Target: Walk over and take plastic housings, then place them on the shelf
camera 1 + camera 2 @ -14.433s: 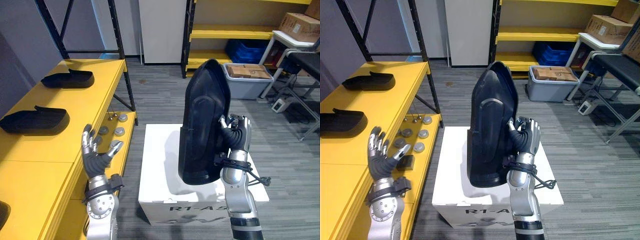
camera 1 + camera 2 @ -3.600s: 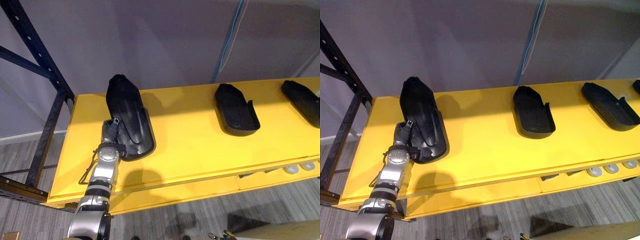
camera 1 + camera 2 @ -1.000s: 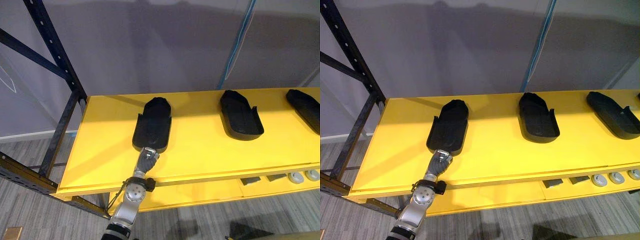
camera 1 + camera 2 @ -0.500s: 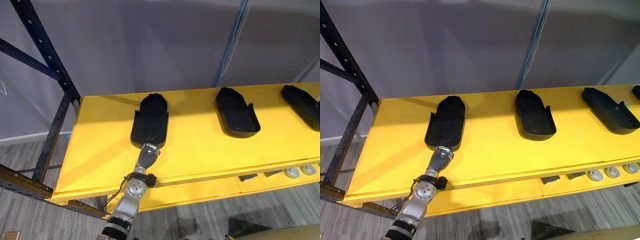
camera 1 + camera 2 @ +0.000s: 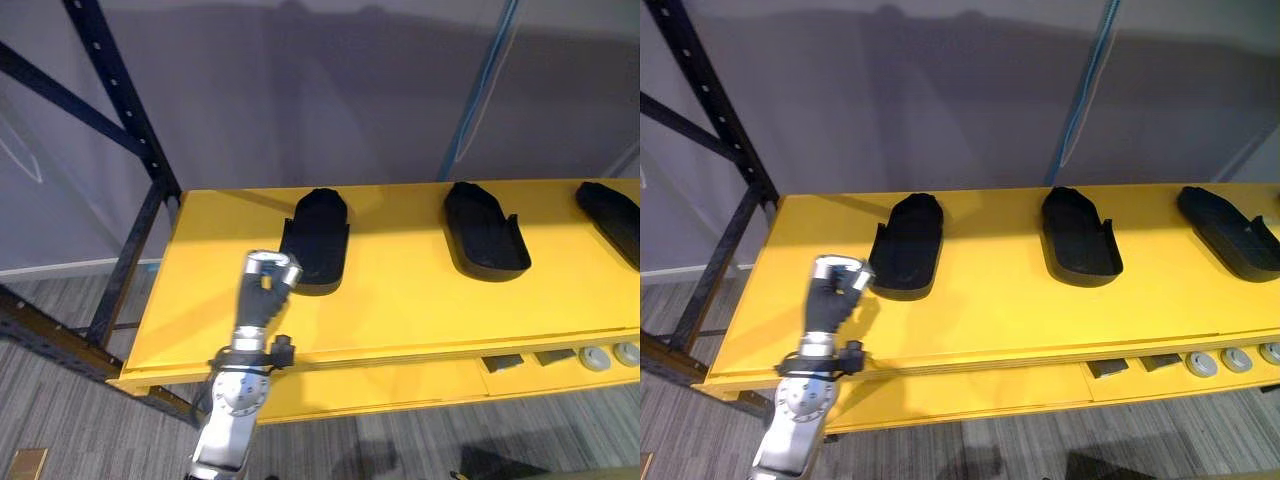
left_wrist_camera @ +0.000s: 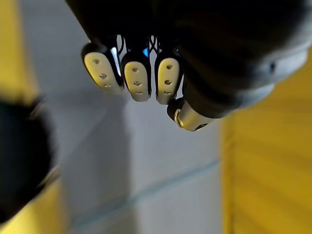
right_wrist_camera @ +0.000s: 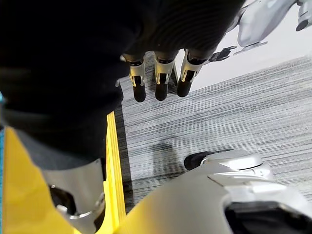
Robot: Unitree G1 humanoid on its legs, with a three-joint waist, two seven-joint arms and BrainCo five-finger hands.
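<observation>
Since half a second back: left hand (image 5: 263, 283) has come off the near end of leftmost housing (image 5: 318, 240), now raised over the front of the shelf (image 5: 400, 310) and apart from it. Fingers curled loosely inward, nothing in them. Leftmost housing lies flat on the shelf, ahead and to the right of that hand, long axis front to back. Left hand is the nearer; right hand (image 7: 161, 80) hangs toward floor (image 7: 219, 112), fingers relaxed, empty. Count: three black housings in a row, well apart, with third housing (image 5: 612, 213) cut by frame edge. Judged: this one placed, next move is fetching another
</observation>
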